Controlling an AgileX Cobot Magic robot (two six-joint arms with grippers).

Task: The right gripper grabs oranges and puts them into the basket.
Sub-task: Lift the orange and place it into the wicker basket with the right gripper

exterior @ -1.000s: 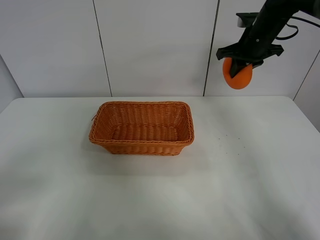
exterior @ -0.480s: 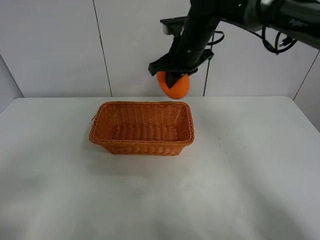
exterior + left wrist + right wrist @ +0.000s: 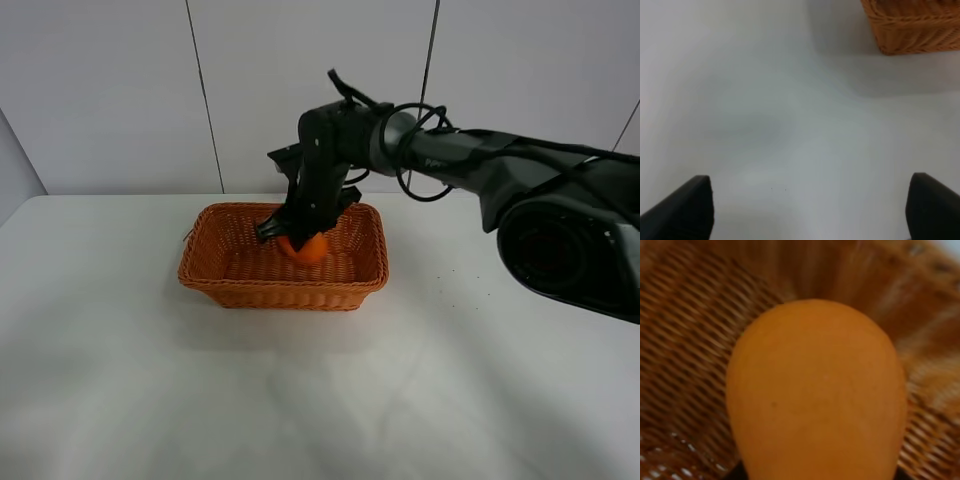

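Observation:
The woven orange-brown basket sits on the white table, left of centre. My right gripper reaches across from the right and is down inside the basket, shut on the orange. In the right wrist view the orange fills the frame with the basket's weave close behind it; the fingers are hidden. My left gripper shows only its two dark fingertips, set wide apart over bare table. A corner of the basket shows in that view.
The white table spreads around the basket. A panelled white wall stands behind it. The right arm's black links and cables stretch from the right edge to the basket.
My right gripper has carried the orange from high at the right, leftward, then down into the basket.

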